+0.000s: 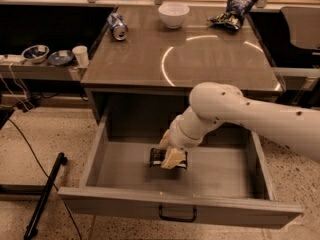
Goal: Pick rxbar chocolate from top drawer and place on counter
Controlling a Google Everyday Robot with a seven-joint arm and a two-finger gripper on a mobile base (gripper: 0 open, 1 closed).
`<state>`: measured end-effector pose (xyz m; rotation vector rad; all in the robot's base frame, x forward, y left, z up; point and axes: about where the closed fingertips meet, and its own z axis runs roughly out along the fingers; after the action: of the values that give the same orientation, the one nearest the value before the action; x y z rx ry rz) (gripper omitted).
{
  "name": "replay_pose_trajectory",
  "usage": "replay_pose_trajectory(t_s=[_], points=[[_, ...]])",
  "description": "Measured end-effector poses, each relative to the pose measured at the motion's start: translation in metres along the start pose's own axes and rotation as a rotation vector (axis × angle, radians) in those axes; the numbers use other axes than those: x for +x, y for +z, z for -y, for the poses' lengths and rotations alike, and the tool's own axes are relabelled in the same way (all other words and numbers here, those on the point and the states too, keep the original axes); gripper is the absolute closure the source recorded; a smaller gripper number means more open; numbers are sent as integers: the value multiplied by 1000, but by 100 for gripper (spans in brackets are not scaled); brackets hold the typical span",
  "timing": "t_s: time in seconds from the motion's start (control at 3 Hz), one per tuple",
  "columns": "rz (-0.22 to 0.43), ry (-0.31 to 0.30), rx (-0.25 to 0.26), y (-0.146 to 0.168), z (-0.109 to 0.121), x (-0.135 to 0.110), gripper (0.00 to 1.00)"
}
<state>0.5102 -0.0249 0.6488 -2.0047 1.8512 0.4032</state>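
Observation:
The top drawer (98, 156) stands pulled open below the counter (145, 59), its black handle (177, 215) on the front panel. The rxbar chocolate (157, 157), a small black-wrapped bar, is near the middle of the drawer floor. My gripper (172, 158) reaches down into the drawer from the right on the white arm (235, 111). Its pale fingers are closed across the bar's right part and hide it. The bar sits at or just above the drawer floor.
On the counter lie a tipped soda can (118, 26), a white bowl (173, 14) and a blue-and-black chip bag (231, 11). A side shelf (30, 68) at left holds two bowls and a cup (80, 55). A black pole (45, 196) lies on the floor at left.

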Motion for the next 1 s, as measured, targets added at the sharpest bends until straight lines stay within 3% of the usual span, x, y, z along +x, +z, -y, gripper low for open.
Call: replay_pose_trajectory(t_s=[0.33, 0.67, 1.0], points=[[36, -3, 106, -72, 0, -4, 100], [-6, -21, 190, -146, 14, -10, 100], [-56, -42, 223, -203, 43, -17, 100]])
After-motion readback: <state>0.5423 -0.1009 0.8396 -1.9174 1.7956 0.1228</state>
